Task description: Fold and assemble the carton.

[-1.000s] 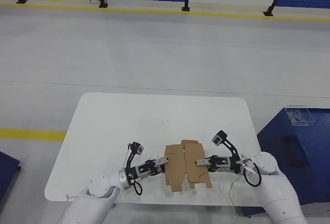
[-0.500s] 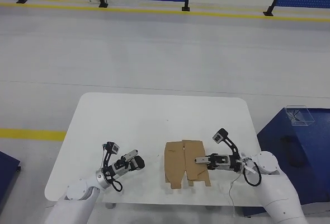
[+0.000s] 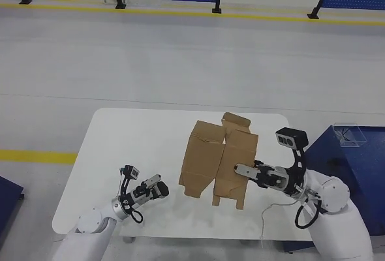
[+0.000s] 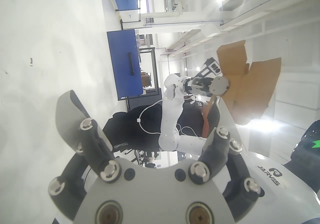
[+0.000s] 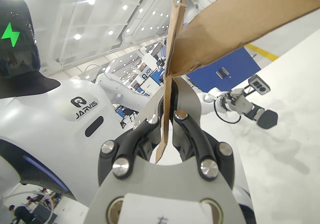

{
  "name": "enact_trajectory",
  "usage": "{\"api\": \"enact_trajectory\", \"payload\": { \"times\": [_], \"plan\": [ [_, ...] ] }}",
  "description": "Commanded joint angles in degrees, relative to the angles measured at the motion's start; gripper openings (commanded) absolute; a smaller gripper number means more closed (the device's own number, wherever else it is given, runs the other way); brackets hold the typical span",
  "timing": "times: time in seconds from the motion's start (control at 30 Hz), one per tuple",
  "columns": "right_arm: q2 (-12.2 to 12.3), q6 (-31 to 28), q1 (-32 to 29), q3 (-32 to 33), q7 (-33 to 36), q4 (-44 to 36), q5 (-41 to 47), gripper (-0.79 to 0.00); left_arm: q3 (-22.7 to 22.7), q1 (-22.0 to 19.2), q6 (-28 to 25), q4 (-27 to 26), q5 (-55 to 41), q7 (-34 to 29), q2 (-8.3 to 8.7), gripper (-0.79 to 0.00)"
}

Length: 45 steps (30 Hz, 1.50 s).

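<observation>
One edge of the carton (image 3: pixel 215 156) is pinched.
Right gripper (image 5: pixel 168 99) clamps it above the table (image 3: pixel 134 137), likely so it hangs free for folding; left gripper (image 3: pixel 158 188) sits wide open, empty.

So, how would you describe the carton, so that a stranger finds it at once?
Start at the white rounded table. Over its right half, the right claw is shut on a flattened brown cardboard carton, held above the surface. It is the only brown thing there; the left claw is open, empty.
</observation>
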Motion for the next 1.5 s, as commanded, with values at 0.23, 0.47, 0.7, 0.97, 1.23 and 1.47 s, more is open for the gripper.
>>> {"api": "enact_trajectory", "payload": {
  "times": [0.23,0.47,0.7,0.97,1.23,1.47],
  "plan": [
    [0.06,0.68,-1.48,0.03,-2.92,-4.05,-2.06,-0.785,0.0,0.0,0.0,0.0,0.0,0.0,0.0,0.0],
    [0.06,0.68,-1.48,0.03,-2.92,-4.05,-2.06,-0.785,0.0,0.0,0.0,0.0,0.0,0.0,0.0,0.0],
    [-0.04,5.95,-1.93,-0.79,-4.99,-4.0,3.84,-0.785,0.0,0.0,0.0,0.0,0.0,0.0,0.0,0.0],
    [-0.62,33.95,0.67,-6.56,5.71,3.22,41.87,-0.785,0.0,0.0,0.0,0.0,0.0,0.0,0.0,0.0],
    [-2.14,68.33,7.96,-18.87,3.06,14.6,68.22,-0.785,0.0,0.0,0.0,0.0,0.0,0.0,0.0,0.0],
    [-2.52,90.95,8.79,-27.41,-19.57,20.55,99.11,-0.785,0.0,0.0,0.0,0.0,0.0,0.0,0.0,0.0]
  ]
}}
